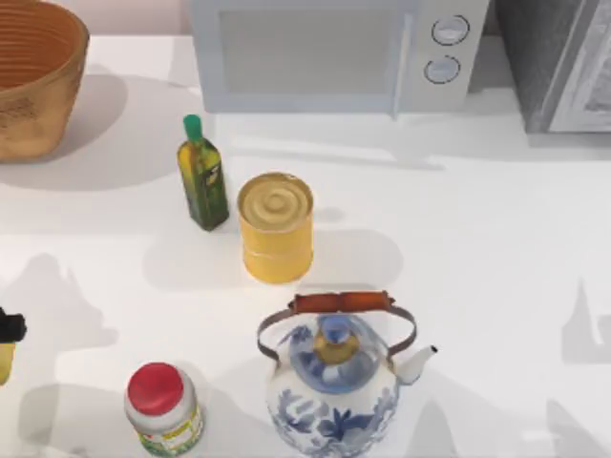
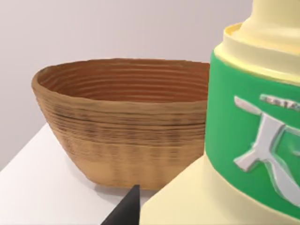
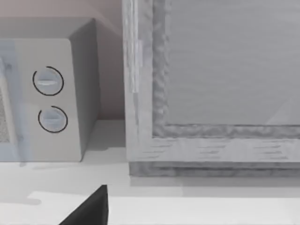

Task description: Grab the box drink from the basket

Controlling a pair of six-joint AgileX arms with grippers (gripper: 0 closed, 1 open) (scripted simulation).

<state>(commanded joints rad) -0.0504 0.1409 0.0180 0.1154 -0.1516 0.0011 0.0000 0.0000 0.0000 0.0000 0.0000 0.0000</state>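
The white table (image 1: 477, 239) is crowded. A microwave (image 1: 315, 52) stands at twelve o'clock with a grey cabinet (image 1: 558, 62) at one, and the basket (image 1: 33, 72) sits far off at ten o'clock, partly cut by the edge of the top view. A teapot (image 1: 334, 382) is at six, a can (image 1: 276, 227) near the middle, an oil bottle (image 1: 202, 181) just beside it at eleven, and a jar (image 1: 164, 410) at seven. The box drink is in view: the ribbed inside that shows holds nothing I can make out, and the drink is in the left gripper. From the left wrist, the left gripper (image 2: 125, 210) looks at the basket's side from low down, with the yellow box drink in its grip. The right gripper (image 3: 89, 208) is parked facing the microwave and cabinet. I cannot tell whether the right claw is apart or together. This looks like the carry, with the box drink grabbed. Next, I reckon, the left arm must carry the box drink away.
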